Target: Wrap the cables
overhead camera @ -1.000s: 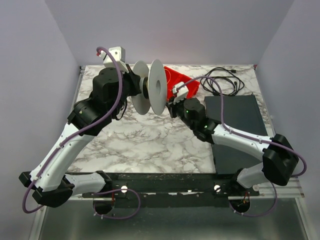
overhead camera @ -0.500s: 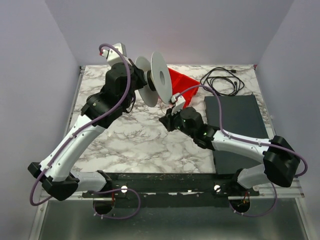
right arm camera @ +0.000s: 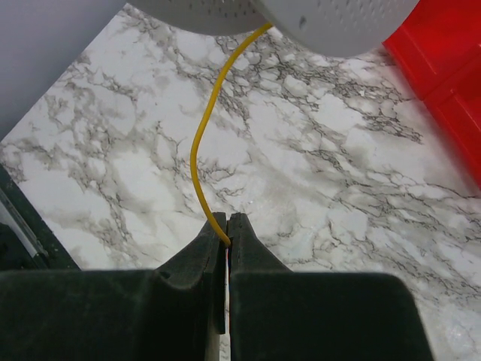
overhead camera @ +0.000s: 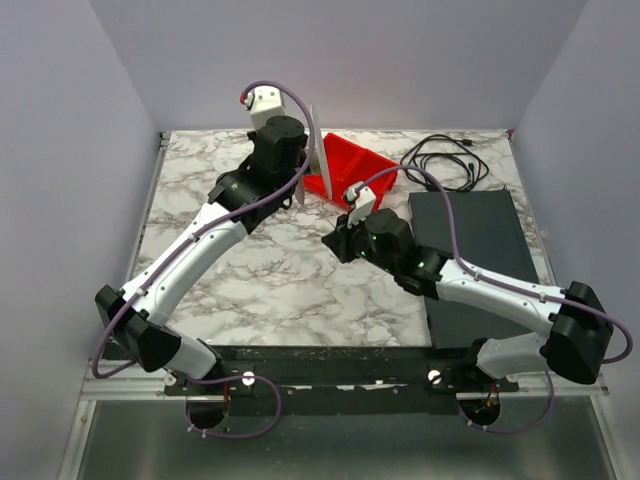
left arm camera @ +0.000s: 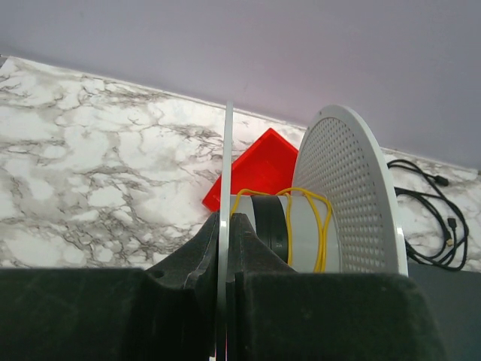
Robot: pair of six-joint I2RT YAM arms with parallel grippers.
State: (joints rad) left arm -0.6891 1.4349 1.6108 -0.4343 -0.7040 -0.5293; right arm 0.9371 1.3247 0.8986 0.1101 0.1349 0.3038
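one spool, one bin, one yellow wire

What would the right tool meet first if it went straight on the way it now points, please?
Most likely the marble table just beyond the right tool, which is shut on the wire; the spool seems above that line, though depth is unclear.

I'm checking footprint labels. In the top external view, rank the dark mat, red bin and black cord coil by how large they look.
1. The dark mat, clearly largest.
2-3. The red bin and black cord coil: similar spread, and the arms hide part of the bin, so I won't rank them.
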